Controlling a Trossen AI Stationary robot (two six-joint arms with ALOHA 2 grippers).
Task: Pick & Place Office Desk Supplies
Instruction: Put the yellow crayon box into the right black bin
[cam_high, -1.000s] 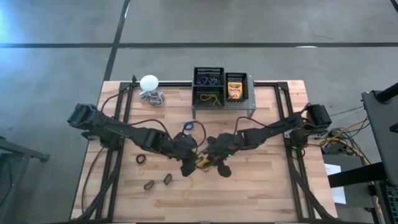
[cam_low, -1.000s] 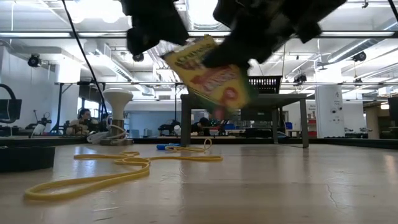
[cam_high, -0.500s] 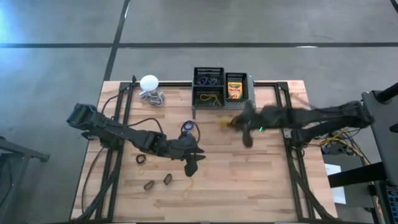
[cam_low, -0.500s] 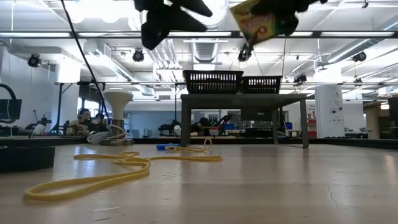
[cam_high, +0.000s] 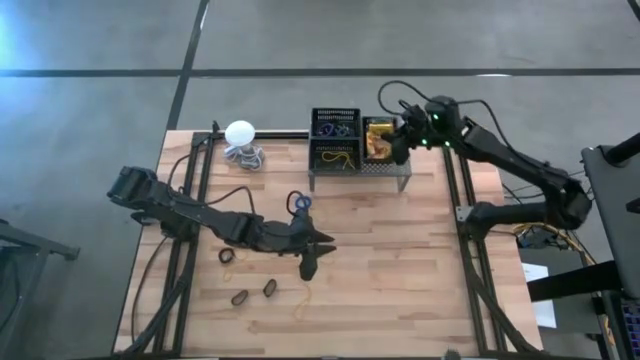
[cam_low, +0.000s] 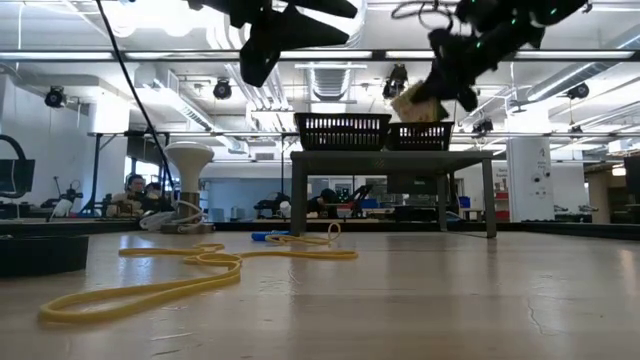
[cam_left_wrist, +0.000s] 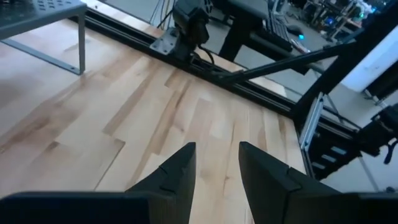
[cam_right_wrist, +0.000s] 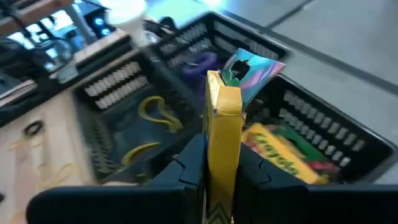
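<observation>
One crayon box is pinched edge-on in your right end effector, long axis along the fingers, above the bin at the table's far edge. Left end effector spread, mid-table.

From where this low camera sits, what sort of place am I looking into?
Probably a robotics lab or workshop: a wooden table carries two dark robot arms, rows of ceiling strip lights run overhead, and people sit at benches in the background.
</observation>
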